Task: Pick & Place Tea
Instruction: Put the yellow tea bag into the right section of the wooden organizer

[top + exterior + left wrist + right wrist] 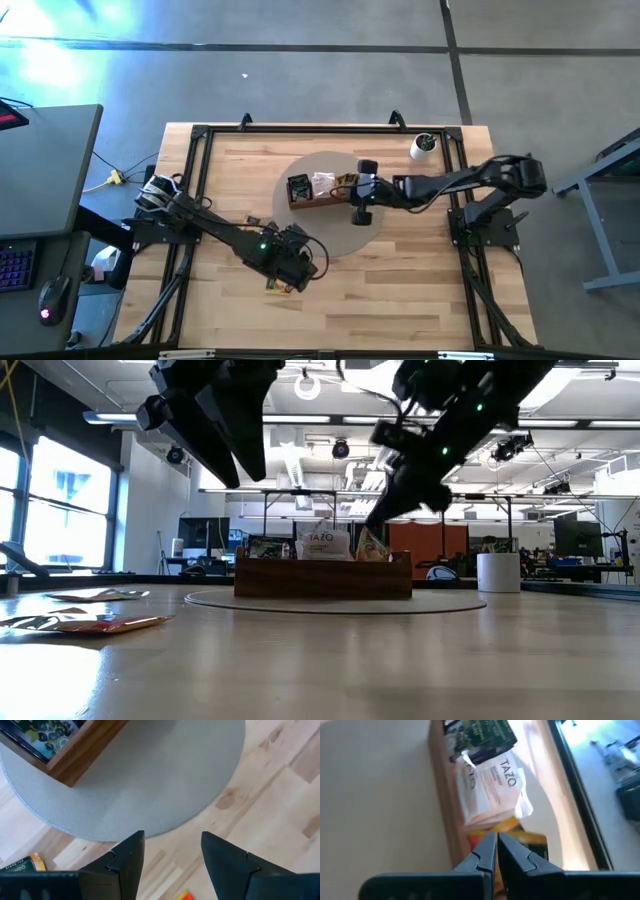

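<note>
Right tool [496, 851] sits over wooden tray [318, 199], at its end nearest right arm; fingers pinched nearly together; holds nothing I can see; yellow-orange tea sachet [527, 840] lies right under its tips, white sachet [490, 782] and black sachet [485, 737] farther along tray row. Left tool [170, 855] half open, empty, above bare table [280, 810] just off grey mat [150, 780]; loose sachets [90, 622] lie on table near it; left arm nearer those.

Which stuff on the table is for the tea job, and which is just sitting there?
For the job:
- tea sachets in the wooden tray: black, white, yellow-orange
- loose sachets on the table
- right pincer, shut above the tray
- left pincer, open

Just there:
- white plant pot
- grey round mat
</note>
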Controlling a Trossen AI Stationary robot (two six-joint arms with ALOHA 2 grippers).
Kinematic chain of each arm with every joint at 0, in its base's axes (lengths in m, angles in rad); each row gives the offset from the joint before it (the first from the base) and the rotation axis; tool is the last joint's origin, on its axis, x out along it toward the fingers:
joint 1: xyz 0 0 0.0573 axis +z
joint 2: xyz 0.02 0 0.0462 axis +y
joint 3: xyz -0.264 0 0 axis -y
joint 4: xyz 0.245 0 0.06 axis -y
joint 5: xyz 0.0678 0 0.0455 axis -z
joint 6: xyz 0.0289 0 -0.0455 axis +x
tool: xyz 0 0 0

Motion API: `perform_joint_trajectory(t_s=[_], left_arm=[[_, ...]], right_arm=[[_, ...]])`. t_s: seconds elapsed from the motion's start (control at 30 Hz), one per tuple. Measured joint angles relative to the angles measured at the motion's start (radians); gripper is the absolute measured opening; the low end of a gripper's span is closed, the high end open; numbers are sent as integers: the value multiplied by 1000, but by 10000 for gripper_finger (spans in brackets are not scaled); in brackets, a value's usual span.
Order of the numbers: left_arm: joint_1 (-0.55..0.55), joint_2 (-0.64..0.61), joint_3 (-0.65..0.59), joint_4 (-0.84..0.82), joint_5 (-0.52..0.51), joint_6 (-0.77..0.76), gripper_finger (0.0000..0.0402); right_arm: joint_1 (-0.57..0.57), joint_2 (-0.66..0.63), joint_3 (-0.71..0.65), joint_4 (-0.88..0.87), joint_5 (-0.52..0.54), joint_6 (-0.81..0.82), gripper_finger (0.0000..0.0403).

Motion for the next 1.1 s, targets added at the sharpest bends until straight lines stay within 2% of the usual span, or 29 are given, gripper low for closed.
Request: perform_joint_trajectory(t_s=[0.3,0.5,0.67,0.87,0.93,1.1], left_arm=[[1,0,0,-16,-12,2,193],[1,0,0,-23,-14,0,193],[0,0,0,-31,-13,-9,193],[-32,-22,-1,-119,62,-83,193],[-61,-41,0,-195,70,-148,193],[-169,-92,-1,-425,62,-428,193]], right_arm=[[-42,208,87,5,79,-68,3],[-79,252,159,-66,86,-68,3],[-35,208,201,-237,120,-40,5],[86,69,228,-387,153,45,3],[138,8,226,-409,179,63,3],[260,-159,224,-467,218,210,3]])
